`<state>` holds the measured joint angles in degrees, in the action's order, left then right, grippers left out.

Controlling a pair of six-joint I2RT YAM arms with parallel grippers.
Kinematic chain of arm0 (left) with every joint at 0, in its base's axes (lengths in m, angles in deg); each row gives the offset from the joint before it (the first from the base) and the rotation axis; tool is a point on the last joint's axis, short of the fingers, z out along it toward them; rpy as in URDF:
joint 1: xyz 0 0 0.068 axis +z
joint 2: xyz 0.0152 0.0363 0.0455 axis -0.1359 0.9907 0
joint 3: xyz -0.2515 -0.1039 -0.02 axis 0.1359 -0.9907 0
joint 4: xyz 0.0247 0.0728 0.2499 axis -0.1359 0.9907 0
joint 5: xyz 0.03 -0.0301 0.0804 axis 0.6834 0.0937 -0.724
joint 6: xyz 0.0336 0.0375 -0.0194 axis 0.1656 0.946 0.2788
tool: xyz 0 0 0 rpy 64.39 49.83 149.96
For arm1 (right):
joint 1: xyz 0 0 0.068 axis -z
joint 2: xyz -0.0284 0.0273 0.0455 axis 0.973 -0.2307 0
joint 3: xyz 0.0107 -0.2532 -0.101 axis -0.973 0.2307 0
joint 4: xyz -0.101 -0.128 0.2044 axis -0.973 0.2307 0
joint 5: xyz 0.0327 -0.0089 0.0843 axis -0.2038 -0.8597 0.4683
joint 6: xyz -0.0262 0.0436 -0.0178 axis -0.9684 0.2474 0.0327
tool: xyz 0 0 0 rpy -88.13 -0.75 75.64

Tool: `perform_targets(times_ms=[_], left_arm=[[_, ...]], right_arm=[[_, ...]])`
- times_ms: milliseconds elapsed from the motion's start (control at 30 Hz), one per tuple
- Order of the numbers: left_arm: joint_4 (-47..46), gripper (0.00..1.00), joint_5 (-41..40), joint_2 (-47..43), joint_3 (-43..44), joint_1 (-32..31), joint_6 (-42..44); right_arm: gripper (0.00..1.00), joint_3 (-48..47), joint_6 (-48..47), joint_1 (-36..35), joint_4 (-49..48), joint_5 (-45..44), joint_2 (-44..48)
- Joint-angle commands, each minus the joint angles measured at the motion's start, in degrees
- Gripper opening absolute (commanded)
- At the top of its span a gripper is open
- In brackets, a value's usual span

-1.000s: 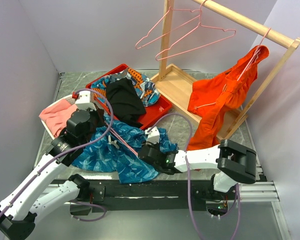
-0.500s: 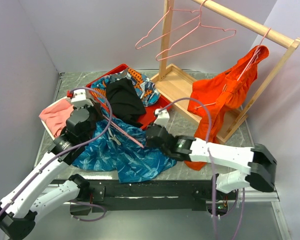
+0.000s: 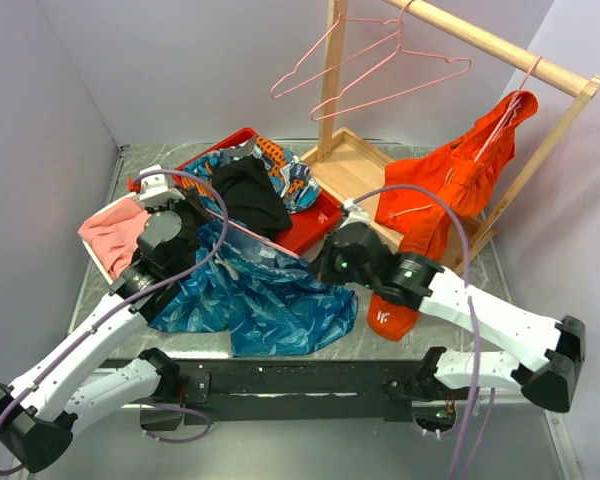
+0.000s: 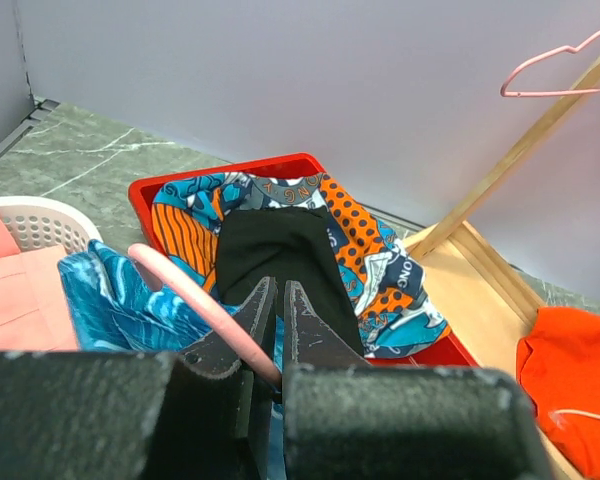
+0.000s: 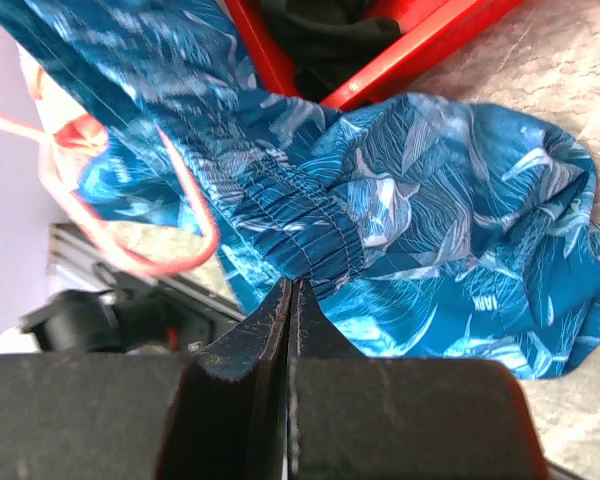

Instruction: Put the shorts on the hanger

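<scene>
Left end effector (image 4: 277, 292) clenched on thin pink wire hanger (image 4: 195, 297); most of its frame is hidden by the teal-blue leaf-print fabric shorts (image 5: 430, 200). Right end effector (image 5: 291, 290) clamps their elastic waistband.

**Cloth, wire, plastic and wood**

The shorts (image 3: 270, 300) are thin, faintly shiny printed cloth. The hanger (image 4: 195, 300) is smooth pink coated wire. The tray (image 3: 315, 228) is glossy red plastic; right of it, the rail (image 3: 500, 50) is pale smooth wood.
</scene>
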<state>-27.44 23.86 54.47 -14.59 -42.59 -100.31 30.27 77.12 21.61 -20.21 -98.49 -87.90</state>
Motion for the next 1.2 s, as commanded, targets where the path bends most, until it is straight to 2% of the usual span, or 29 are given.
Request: perform_targets(times_ms=[0,133,367,533,700,967,1167], left_arm=[[-6.1,0.01,-3.0,-0.8,-0.7,0.0,1.1],[-7.2,0.01,-4.1,-2.0,-1.8,0.1,2.1],[-7.6,0.01,-4.5,-0.6,-1.4,-0.5,1.8],[-8.1,0.01,-5.7,0.8,-1.1,-2.0,1.9],[-9.5,0.01,-9.5,2.8,0.1,-6.1,2.2],[-8.8,0.01,-12.1,8.3,7.8,-14.3,2.5],[-4.3,0.01,-13.2,10.5,13.9,-18.2,1.9]], right_arm=[[0.0,-1.2,1.6,3.6,4.4,5.6,4.7],[0.0,-3.9,1.5,7.4,5.8,9.6,3.3],[0.0,-9.7,2.5,7.9,8.1,12.6,0.9],[0.0,-17.7,2.6,8.1,11.1,14.1,-2.0],[0.0,-22.2,3.2,8.2,11.3,17.2,-5.9],[0.0,-31.8,3.3,8.7,13.1,17.5,-12.5],[0.0,-40.0,2.2,9.7,15.4,16.1,-15.1]])
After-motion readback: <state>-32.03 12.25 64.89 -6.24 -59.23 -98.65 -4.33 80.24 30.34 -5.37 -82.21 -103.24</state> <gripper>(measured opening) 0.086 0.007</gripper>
